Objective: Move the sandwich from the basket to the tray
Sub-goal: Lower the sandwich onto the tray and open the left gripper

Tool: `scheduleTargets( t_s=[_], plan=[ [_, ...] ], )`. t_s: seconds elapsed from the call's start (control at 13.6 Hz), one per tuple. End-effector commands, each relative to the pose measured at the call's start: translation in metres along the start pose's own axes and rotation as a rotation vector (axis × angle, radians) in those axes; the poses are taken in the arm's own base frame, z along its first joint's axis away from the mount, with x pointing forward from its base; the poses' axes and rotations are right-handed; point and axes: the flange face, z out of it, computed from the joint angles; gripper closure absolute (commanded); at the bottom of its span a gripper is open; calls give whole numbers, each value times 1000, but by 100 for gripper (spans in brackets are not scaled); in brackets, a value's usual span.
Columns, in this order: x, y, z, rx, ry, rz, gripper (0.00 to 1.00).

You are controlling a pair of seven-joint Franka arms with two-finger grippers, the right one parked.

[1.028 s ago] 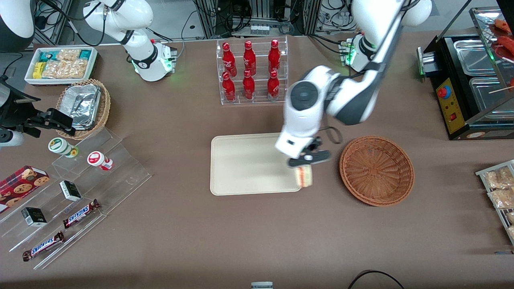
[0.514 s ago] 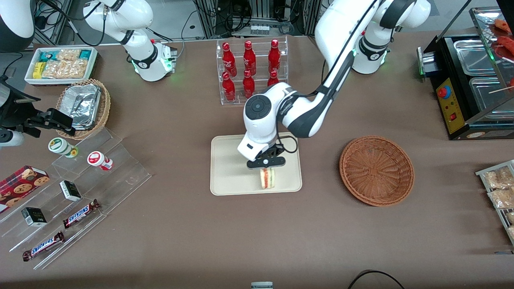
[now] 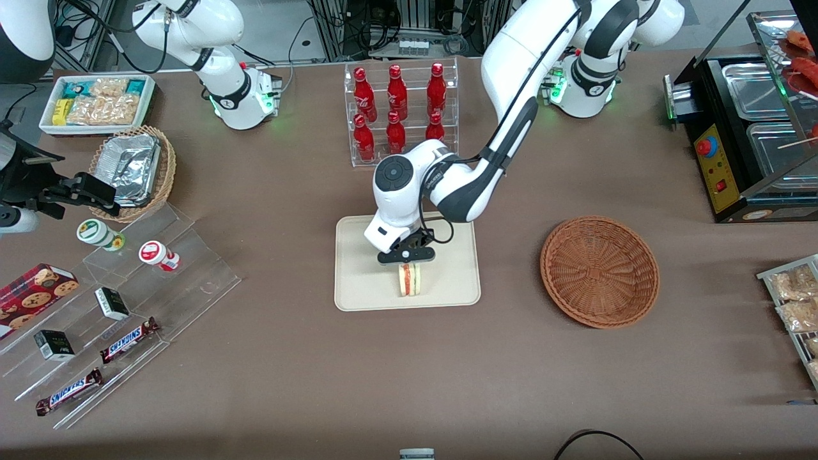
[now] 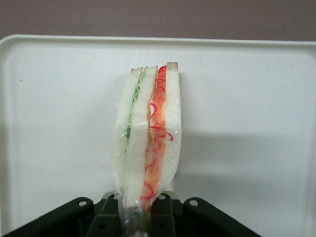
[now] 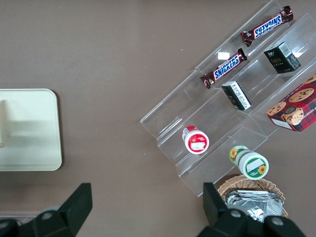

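Observation:
The clear-wrapped sandwich, white bread with red and green layers, hangs on edge over the middle of the cream tray, close above its floor. My left gripper is shut on the sandwich's wrapped end, directly above the tray. The reddish-brown wicker basket stands empty on the table toward the working arm's end, well apart from the tray. The tray's edge also shows in the right wrist view.
A clear rack of red bottles stands farther from the front camera than the tray. Toward the parked arm's end are a tan basket of foil trays, a white snack box and clear steps with candy bars. A black appliance stands toward the working arm's end.
The gripper carried the sandwich from the tray's edge nearest the basket to over the tray's middle, and it has come lower.

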Motion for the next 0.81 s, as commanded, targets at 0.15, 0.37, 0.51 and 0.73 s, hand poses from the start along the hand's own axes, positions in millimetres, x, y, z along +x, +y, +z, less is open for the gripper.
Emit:
scheduleTargets(
  t_s=[0.15,0.37,0.51,0.73],
  plan=[
    [-12,10,6,14,2,-1,77],
    [-14,11,-3,15,4,3,0],
    [-9,8,-18,26,0,-3,0],
    [17,-10,-90,-30,56,-49,0]
  ],
)
